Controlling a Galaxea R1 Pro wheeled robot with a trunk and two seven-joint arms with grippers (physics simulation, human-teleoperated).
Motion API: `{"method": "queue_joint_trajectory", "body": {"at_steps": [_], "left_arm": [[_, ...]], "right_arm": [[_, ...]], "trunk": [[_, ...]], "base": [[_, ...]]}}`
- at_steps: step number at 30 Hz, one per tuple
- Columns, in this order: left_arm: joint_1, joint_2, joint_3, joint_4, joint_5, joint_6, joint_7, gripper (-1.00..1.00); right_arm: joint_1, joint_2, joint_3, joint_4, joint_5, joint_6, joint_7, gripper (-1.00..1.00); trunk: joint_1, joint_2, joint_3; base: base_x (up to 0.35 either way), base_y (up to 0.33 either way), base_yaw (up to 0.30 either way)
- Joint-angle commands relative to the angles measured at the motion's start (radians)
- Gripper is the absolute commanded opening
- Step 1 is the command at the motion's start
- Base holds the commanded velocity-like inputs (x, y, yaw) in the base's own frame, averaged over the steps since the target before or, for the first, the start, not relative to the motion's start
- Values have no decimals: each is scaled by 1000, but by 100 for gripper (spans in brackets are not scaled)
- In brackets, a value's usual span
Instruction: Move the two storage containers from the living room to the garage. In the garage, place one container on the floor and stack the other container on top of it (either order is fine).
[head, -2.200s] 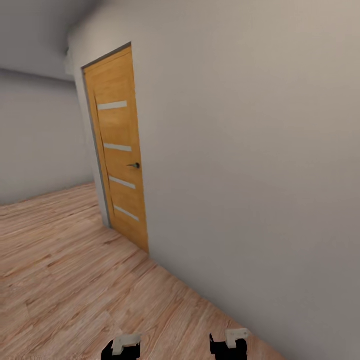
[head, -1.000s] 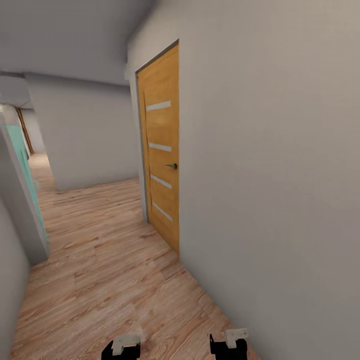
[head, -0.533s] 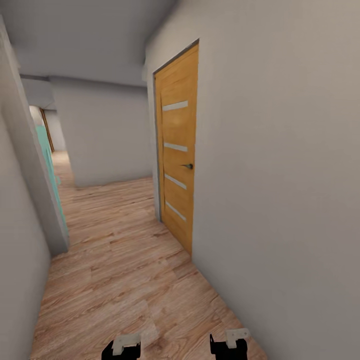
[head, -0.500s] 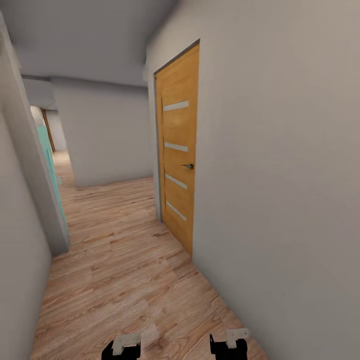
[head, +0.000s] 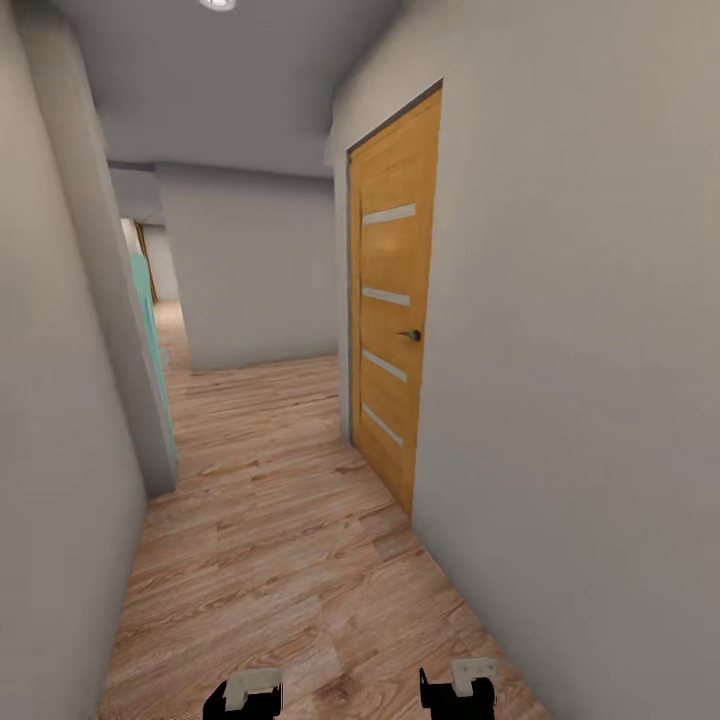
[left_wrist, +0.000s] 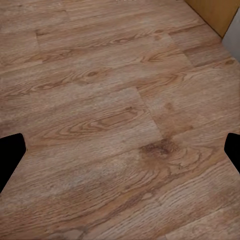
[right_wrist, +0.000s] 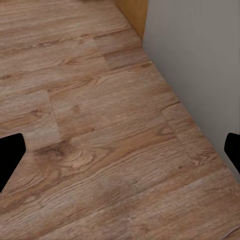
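The two storage containers are out of view, and so are the living room and the garage. I am in a narrow hallway with light wood planks underfoot. My left gripper (left_wrist: 120, 155) hangs open over bare planks, its black fingertips (left_wrist: 10, 155) far apart with nothing between them. My right gripper (right_wrist: 120, 155) is open too, empty, over planks close to the foot of the right-hand wall (right_wrist: 200, 60). The ends of both arms, left (head: 245, 692) and right (head: 462, 684), show low at the picture's bottom edge.
An orange-wood door (head: 392, 310) with frosted strips stands shut in the right wall (head: 580, 350). A grey wall (head: 50, 400) lies close on the left, with a teal door (head: 150, 320) beyond its corner. The corridor (head: 260, 480) runs ahead to a grey wall (head: 250, 270).
The whole picture has shifted: the camera has turned left, so the door sits further right and the left wall and corridor have come into sight. Both arms hold the same pose.
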Motion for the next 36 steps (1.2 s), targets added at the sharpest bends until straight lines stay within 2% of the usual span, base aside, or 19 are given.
{"method": "queue_joint_trajectory", "body": {"at_steps": [1, 9, 24, 36], "left_arm": [[-1, 0, -9, 1, 10, -4, 5, 100], [-1, 0, -9, 1, 11, -4, 5, 100], [-1, 1, -8, 1, 12, -4, 5, 100], [-1, 2, -9, 1, 11, -4, 5, 100]], "right_arm": [[-1, 0, 8, 1, 4, -1, -10, 100], [-1, -1, 8, 1, 6, -1, -10, 100], [-1, -1, 8, 1, 8, -1, -10, 100], [1, -1, 8, 1, 5, -1, -10, 100]], "trunk": [[0, -1, 0], [0, -1, 6], [0, -1, 7], [0, -1, 14]], "base": [[0, 0, 227], [20, -32, 167], [209, -252, 9], [43, -38, 77]]}}
